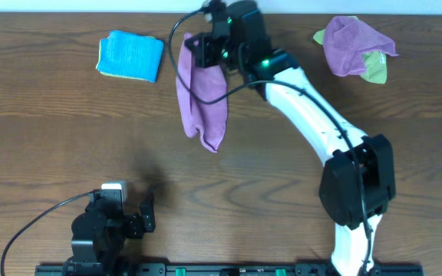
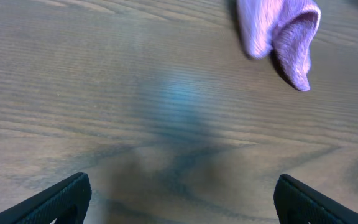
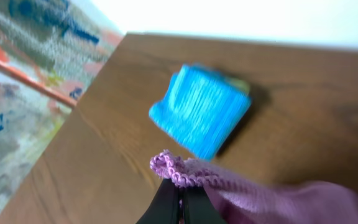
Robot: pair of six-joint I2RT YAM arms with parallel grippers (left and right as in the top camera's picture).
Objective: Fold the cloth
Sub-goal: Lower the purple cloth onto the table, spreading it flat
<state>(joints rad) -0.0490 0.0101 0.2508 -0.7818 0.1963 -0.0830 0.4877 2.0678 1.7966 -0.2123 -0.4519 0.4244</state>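
The purple cloth (image 1: 202, 103) hangs in a long bunched drape over the far middle of the table, its lower end near the wood. My right gripper (image 1: 192, 47) is shut on the cloth's top edge. In the right wrist view the stitched hem (image 3: 180, 171) is pinched between the black fingers (image 3: 166, 202), and the rest of the cloth (image 3: 278, 199) trails to the right. My left gripper (image 1: 143, 217) sits low at the near left, open wide with nothing in it. Its wrist view shows bare wood between the jaws (image 2: 182, 208) and the cloth's lower end (image 2: 278, 31) far ahead.
A folded turquoise cloth (image 1: 130, 55) lies at the far left, to the left of my right gripper (image 3: 201, 118). Another purple cloth bunched with a lime-green one (image 1: 357, 47) sits at the far right. The table's left edge (image 3: 73, 109) borders a patterned floor.
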